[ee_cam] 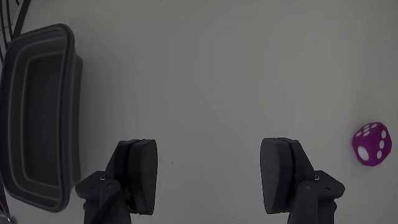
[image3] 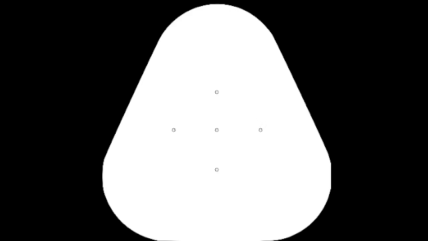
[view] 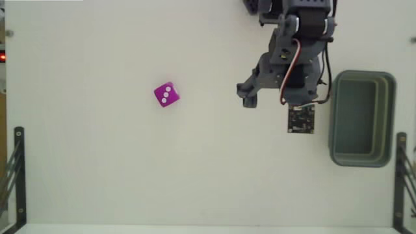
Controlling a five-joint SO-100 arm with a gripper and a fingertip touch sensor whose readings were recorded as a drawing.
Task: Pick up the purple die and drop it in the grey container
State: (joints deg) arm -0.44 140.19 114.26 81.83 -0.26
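Two dark fingers (ee_cam: 140, 177) fill the bottom of the wrist view, spread wide with only bare table between them; the claw (ee_cam: 210, 177) is apart and holds nothing. Both fingers are cut off by the lower edge of that view, so their mounts show only in part. Seen from the fixed view, the claw (view: 270, 99) hangs from the arm (view: 300, 29), which comes in from the top edge and is cropped there, its base out of sight. From this angle the fingers overlap the arm's body and their gap is hard to read. A small black circuit board (view: 301, 119) is mounted on the arm under the wrist in the fixed view, its upper edge partly covered by the arm.

Off to the right in the wrist view, the purple die (ee_cam: 372, 144) sits on the white table (ee_cam: 217, 68), close to the frame's right edge and well clear of the fingers. In the fixed view the die (view: 166, 95) lies to the left of the claw, well apart from it, showing three white dots on top.

On the opposite side stands the grey container (view: 362, 118), right of the arm in the fixed view, empty as far as its floor shows. In the wrist view it (ee_cam: 37, 112) lies at the left, its left side cropped by the frame.

Black frame pieces (view: 17, 175) stand at the lower corners of the fixed view, only partly visible.
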